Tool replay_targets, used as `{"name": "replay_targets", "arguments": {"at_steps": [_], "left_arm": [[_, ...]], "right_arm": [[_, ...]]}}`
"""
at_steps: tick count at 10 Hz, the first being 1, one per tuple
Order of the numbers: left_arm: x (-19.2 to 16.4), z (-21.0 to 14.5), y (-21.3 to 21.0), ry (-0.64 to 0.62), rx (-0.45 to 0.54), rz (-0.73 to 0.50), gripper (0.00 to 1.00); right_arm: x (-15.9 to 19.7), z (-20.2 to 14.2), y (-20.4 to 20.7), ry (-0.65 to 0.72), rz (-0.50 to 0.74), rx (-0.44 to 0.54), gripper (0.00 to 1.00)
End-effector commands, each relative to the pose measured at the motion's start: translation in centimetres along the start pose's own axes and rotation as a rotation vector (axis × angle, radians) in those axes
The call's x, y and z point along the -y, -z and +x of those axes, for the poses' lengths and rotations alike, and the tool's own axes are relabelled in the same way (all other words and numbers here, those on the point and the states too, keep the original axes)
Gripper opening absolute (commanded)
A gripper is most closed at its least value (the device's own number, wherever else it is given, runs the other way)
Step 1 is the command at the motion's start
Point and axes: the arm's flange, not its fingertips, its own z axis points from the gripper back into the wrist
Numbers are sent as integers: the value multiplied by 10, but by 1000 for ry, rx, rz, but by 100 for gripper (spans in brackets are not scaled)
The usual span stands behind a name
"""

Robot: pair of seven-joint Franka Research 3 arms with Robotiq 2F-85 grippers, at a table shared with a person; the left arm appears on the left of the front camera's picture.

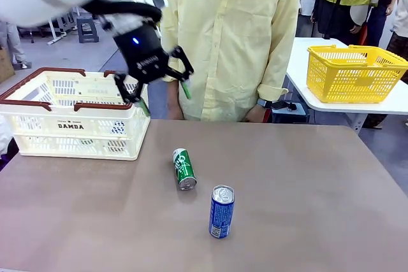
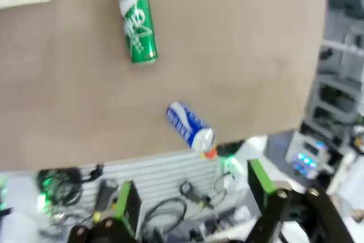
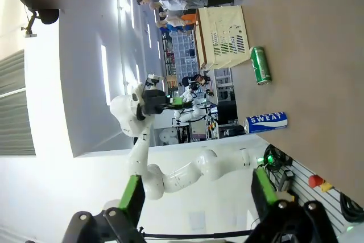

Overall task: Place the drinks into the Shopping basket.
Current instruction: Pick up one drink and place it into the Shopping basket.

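The Shopping basket (image 1: 71, 137) carried "DAMDA" in dark capitals on its cream side wall, under a line of print too small to read. The blue can (image 3: 266, 122) bore "SWEAT" in white capitals, while the green can (image 1: 183, 168) had white lettering that could not be made out.

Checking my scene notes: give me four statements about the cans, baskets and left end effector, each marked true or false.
1. The green aluminium can lies on its side on the brown table. True.
2. The blue aluminium can lies on its side. False: it stands upright.
3. The left end effector grips a can. False: it is open and empty, near the cream slotted shopping basket.
4. The yellow plastic basket sits on a separate white table. True.
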Motion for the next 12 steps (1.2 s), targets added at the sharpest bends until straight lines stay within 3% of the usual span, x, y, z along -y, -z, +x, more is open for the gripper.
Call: {"name": "replay_targets", "arguments": {"at_steps": [1,2,3,4,5,6,7,8,12], "left_arm": [[11,-6,49,-21,93,-9,100],[20,-3,80,32,279,11,100],[19,5,105,79,215,110,100],[14,18,123,69,202,198,100],[7,28,133,143,190,247,100],[1,36,129,250,172,284,100],[-2,40,122,333,152,238,100],[-7,23,145,181,175,231,100],[-7,23,145,181,175,231,100]], "right_arm": [[-4,-3,0,13,4,2,100],[-4,-3,0,13,4,2,100],[-4,-3,0,13,4,2,100],[-4,-3,0,13,4,2,100],[-4,-3,0,13,4,2,100],[-4,-3,0,13,4,2,100],[-4,-3,0,13,4,2,100],[-4,-3,0,13,4,2,100],[-4,-3,0,13,4,2,100]]}}
